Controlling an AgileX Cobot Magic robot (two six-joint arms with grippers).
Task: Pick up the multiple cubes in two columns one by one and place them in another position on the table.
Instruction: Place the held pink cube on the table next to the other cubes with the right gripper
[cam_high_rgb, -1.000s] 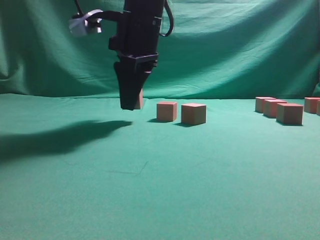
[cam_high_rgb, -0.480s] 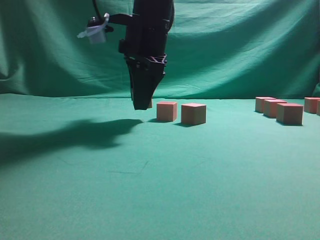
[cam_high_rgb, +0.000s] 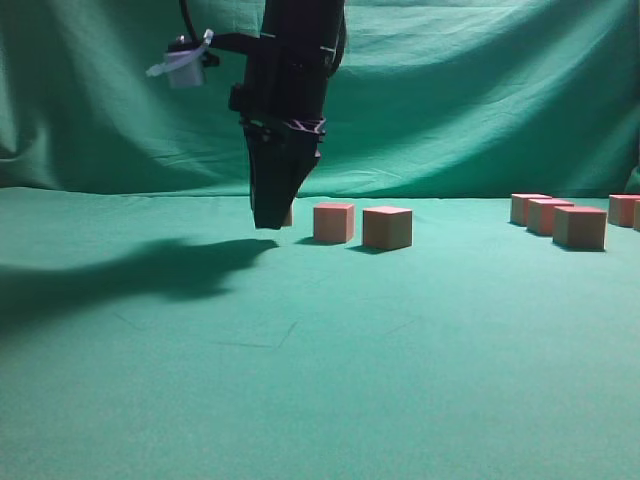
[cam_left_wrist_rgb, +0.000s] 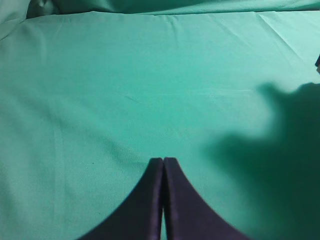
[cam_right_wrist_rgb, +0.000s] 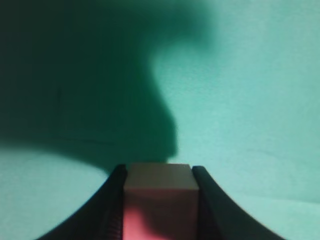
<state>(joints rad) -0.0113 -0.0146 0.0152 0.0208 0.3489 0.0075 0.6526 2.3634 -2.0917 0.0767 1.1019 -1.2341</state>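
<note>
Left gripper (cam_left_wrist_rgb: 163, 161): fingers pressed together, nothing between them, over bare green cloth of the table (cam_left_wrist_rgb: 125, 75).

Right gripper (cam_high_rgb: 268, 222): hangs left of centre in the exterior view, pointing down, tips low over the table at about 9 o'clock from the nearest loose cubes. Fingers clamped on one cube (cam_right_wrist_rgb: 157, 200), seen squarely between them in the right wrist view; only a sliver of it shows in the exterior view.

Two cubes (cam_high_rgb: 334, 222) sit just right of the gripper, near each other. Farther right, at 3 o'clock, a cluster of cubes (cam_high_rgb: 579, 227) close together, some overlapping in view. Dark arm shadow (cam_high_rgb: 120, 275) falls at left.
</note>
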